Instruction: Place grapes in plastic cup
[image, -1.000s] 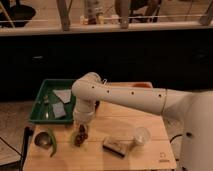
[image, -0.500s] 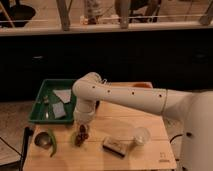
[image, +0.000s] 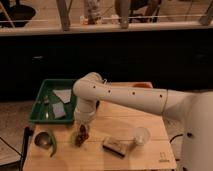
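The grapes (image: 80, 138), a small dark reddish cluster, lie on the wooden table (image: 100, 160) near its left front. My gripper (image: 81, 128) hangs from the white arm straight above the grapes, at or just over their top. The plastic cup (image: 141, 135), translucent and whitish, stands upright on the table well to the right of the grapes, apart from the gripper.
A green tray (image: 41, 102) holding flat grey pieces sits at the back left. A grey metal cup (image: 41, 140) and a curved green pod (image: 52, 145) lie left of the grapes. A dark flat block (image: 115, 146) lies between the grapes and the plastic cup.
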